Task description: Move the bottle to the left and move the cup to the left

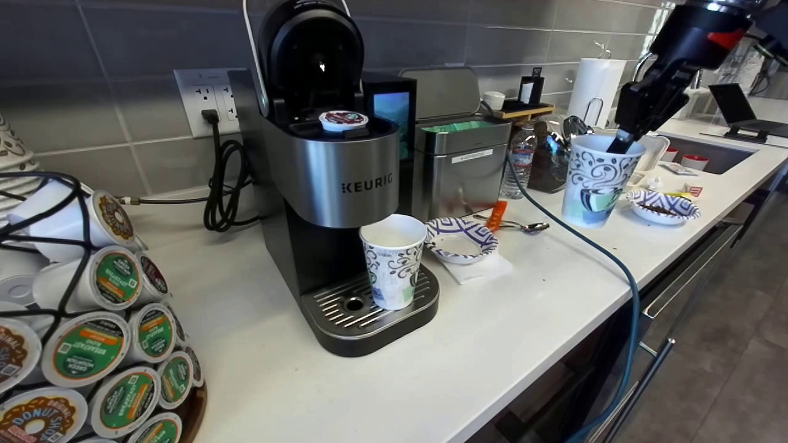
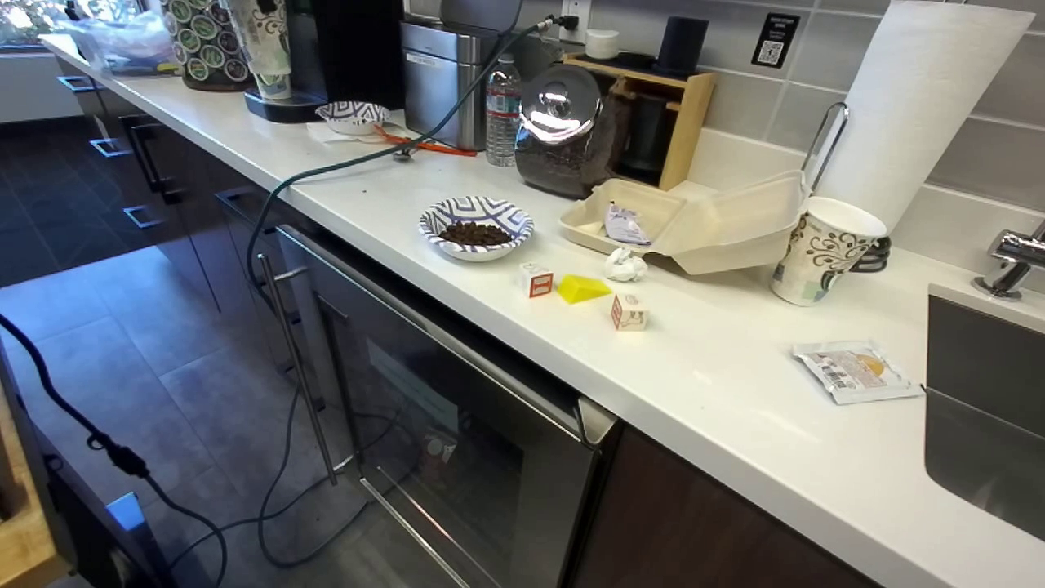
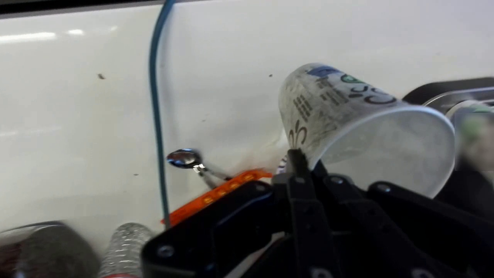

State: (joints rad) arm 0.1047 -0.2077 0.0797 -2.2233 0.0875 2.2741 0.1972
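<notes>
The cup (image 1: 594,184), white paper with a swirl print, is in my gripper (image 1: 625,140). In the wrist view the gripper (image 3: 308,166) is shut on the wall of the cup (image 3: 332,100), with a finger on each side of the rim. The cup seems to hang above the counter. The near-identical cup (image 1: 394,264) stands upright on the coffee maker's drip tray. The clear bottle (image 1: 520,160) stands upright by the steel bin; it also shows in an exterior view (image 2: 502,114) and at the wrist view's lower edge (image 3: 125,251).
The coffee maker (image 1: 345,178) has its lid raised. A patterned bowl (image 1: 462,241), a spoon (image 3: 184,158) and an orange strip (image 3: 216,195) lie beside it. A teal cable (image 1: 591,246) crosses the counter. A similar cup (image 2: 824,253) stands by the towel roll (image 2: 922,106).
</notes>
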